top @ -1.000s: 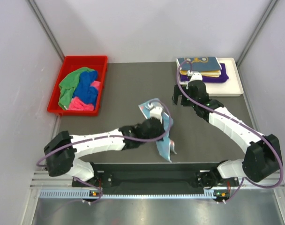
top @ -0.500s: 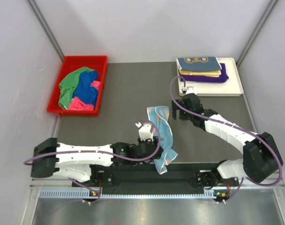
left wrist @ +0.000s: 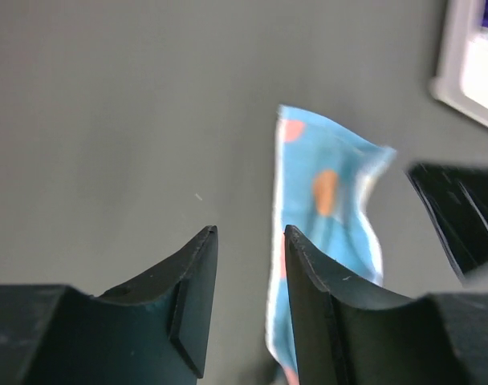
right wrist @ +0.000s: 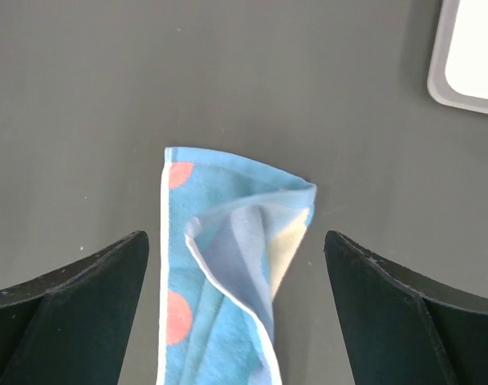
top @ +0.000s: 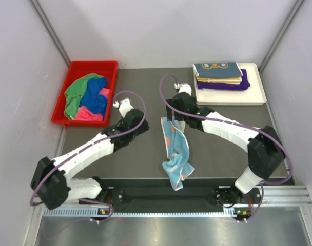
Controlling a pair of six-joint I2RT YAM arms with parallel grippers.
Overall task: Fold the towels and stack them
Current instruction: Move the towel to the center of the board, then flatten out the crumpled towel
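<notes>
Blue dotted towel [top: 175,148] lies on the table [top: 135,87] as a long rumpled strip, running from mid-table toward the near edge. Its near end looks draped over that edge. Not folded yet.

Right hand [top: 173,119] hovers over the far end of the strip, released, fingers spread wide. In the right wrist view the towel's far end [right wrist: 220,241] sits between the spread fingers of this hand [right wrist: 234,237]. Contact cannot be told. One corner there is flipped back on itself, pale underside showing.

Left hand [top: 143,128] sits just left of the strip, released and empty. Bare table shows through its gap [left wrist: 250,233].

Risks, as I judge them:
- The overhanging end may drag the cloth off the table if the far end is lifted or pulled carelessly.
- The flipped corner could lead a pinch to catch one layer only, or both, giving a skewed fold.
- The two hands are near each other at the same end; the left wrist view shows a dark finger of the right hand close by. A joint grasp could bump.

Surroundings: red bin [top: 61,115] far left holds loose towels [top: 86,97], green, blue and pink. White tray [top: 258,95] at back right carries the folded stack [top: 217,72], navy on top, yellow and purple under. Both are well apart from the strip; nothing lies between it and the tray but the right arm itself.
</notes>
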